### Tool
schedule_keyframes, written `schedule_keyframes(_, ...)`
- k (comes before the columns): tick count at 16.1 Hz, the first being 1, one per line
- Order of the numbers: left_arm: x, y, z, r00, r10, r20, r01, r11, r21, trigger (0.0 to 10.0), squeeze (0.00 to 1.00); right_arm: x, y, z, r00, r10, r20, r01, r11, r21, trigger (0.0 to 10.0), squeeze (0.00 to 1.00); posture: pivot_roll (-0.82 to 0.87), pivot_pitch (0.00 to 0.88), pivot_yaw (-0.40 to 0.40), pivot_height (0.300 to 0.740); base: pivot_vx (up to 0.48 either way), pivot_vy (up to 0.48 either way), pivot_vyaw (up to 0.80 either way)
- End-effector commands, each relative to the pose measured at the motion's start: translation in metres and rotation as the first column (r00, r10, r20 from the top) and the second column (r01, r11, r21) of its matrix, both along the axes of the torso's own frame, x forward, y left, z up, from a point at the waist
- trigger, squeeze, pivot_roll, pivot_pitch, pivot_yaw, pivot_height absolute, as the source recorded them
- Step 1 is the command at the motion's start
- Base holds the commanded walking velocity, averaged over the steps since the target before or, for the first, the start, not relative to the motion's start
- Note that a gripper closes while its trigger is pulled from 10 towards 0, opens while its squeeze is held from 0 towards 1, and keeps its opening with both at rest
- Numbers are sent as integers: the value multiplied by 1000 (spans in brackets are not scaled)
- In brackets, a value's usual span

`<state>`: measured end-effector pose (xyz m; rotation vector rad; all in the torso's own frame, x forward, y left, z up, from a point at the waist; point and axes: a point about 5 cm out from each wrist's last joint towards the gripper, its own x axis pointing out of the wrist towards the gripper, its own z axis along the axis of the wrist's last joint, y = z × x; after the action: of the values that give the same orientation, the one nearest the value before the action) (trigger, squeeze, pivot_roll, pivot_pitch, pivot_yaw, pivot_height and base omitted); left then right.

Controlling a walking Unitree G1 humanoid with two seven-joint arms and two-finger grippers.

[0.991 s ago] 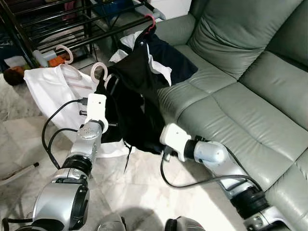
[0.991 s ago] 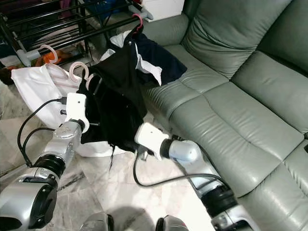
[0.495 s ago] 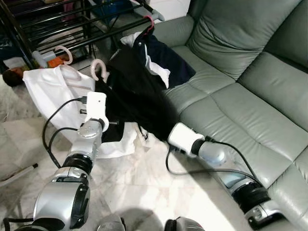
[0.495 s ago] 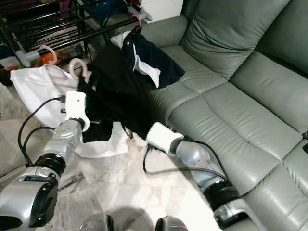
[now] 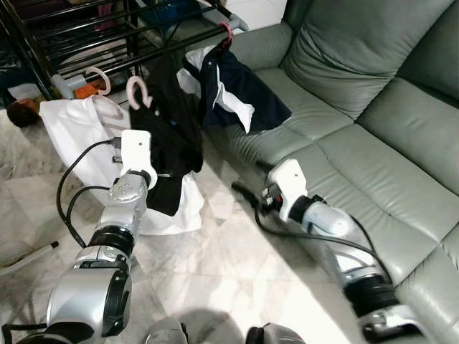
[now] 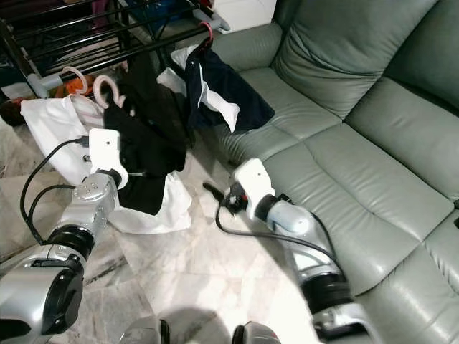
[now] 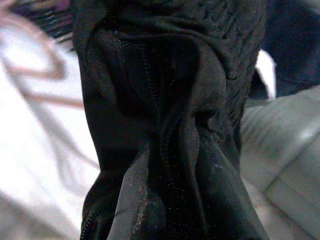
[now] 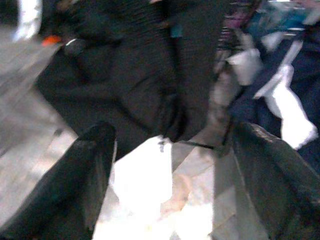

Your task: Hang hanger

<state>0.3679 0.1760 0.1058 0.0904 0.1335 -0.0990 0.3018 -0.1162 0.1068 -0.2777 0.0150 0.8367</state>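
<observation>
Two grippers over marble floor (image 5: pixel 215 287), left gripper (image 5: pixel 154 154) (fingers buried) clutching black garment (image 5: pixel 168 136), right gripper (image 8: pixel 170 165) wide, green sofa (image 5: pixel 373 129) beside.

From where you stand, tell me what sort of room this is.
Most likely a home living room doubling as a laundry spot: a green leather sofa, a black drying rack, clothes on hangers such as the navy garment, and a marble-tile floor.

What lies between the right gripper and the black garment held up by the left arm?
In the left eye view, bare pale floor separates the right gripper from the black garment. The right wrist view shows its fingers open, the garment beyond them.
</observation>
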Motion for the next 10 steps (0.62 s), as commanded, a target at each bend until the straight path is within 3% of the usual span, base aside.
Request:
schedule_keyframes(1, 2, -2, 13, 994, -85, 68, 81, 995, 56, 0, 0, -2, 0, 9, 996, 73, 55, -70, 996, -62, 10000, 1000, -33, 43, -5, 740, 0, 0, 0)
schedule_keyframes(3, -7, -4, 11, 949, -310, 56, 294, 935, 197, 0, 0, 3, -21, 26, 984, 123, 130, -96, 975, -199, 10000, 1000, -35, 45, -5, 740, 0, 0, 0)
schedule_keyframes(5, -13, -4, 9, 909, -415, 32, 395, 883, 252, 0, 0, 2, -33, 32, 978, 168, 120, -132, 956, -264, 10000, 1000, -31, 46, -5, 740, 0, 0, 0)
schedule_keyframes(6, -25, -3, 3, 833, -553, -32, 534, 785, 314, 0, 0, 1, -56, 42, 976, 205, 71, -171, 928, -332, 10000, 1000, -29, 48, -4, 740, 0, 0, 0)
schedule_keyframes(7, -31, -2, -1, 797, -601, -69, 585, 737, 340, 0, 0, 0, -64, 47, 974, 223, 49, -192, 917, -350, 10000, 1000, -29, 48, -4, 740, 0, 0, 0)
schedule_keyframes(8, -35, -1, -4, 774, -626, -91, 614, 710, 345, 0, 0, -1, -67, 49, 971, 237, 36, -209, 909, -362, 10000, 851, -29, 48, -4, 740, 0, 0, 0)
schedule_keyframes(9, -55, -7, -21, 654, -736, -175, 744, 585, 322, 0, 0, -8, -73, 56, 946, 322, -29, -306, 864, -400, 10000, 239, -35, 53, -4, 740, 0, 0, 0)
schedule_keyframes(10, -60, -10, -26, 624, -757, -194, 769, 550, 325, 0, 0, -9, -73, 59, 943, 331, -37, -318, 862, -394, 10000, 514, -38, 54, -4, 740, 0, 0, 0)
